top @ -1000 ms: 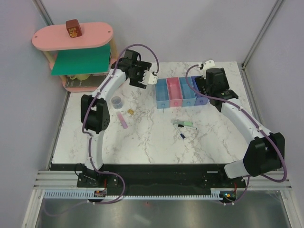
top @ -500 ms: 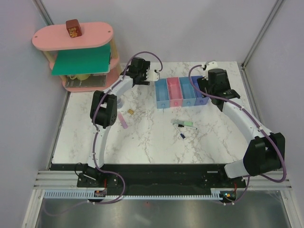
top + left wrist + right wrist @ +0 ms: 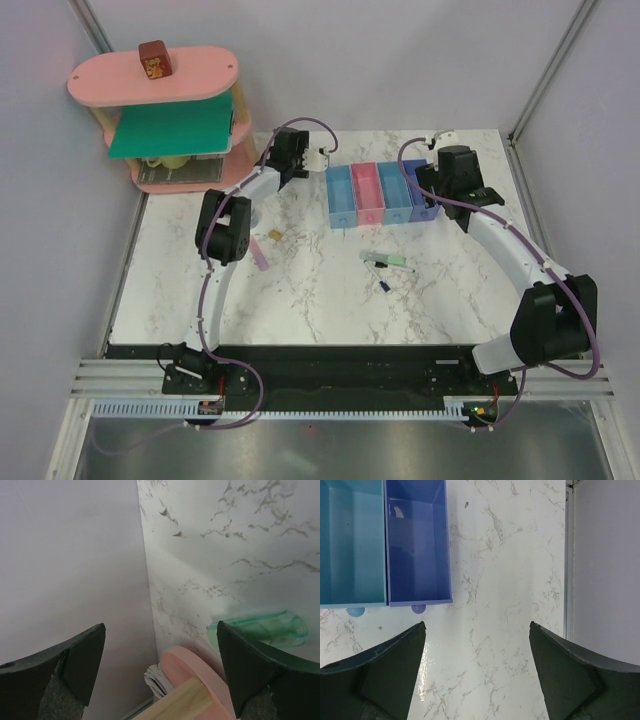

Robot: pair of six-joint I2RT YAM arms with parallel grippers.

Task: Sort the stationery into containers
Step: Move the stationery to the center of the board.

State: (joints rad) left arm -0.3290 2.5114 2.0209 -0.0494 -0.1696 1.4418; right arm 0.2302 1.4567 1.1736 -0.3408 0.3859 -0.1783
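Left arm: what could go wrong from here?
1. The open left gripper faces the pink shelf; reaching further could bump it.
2. The left elbow hangs beside the lilac bar and tan piece; a swing might scatter them.
3. A pen and mint bar lie close together; a grab may catch both.
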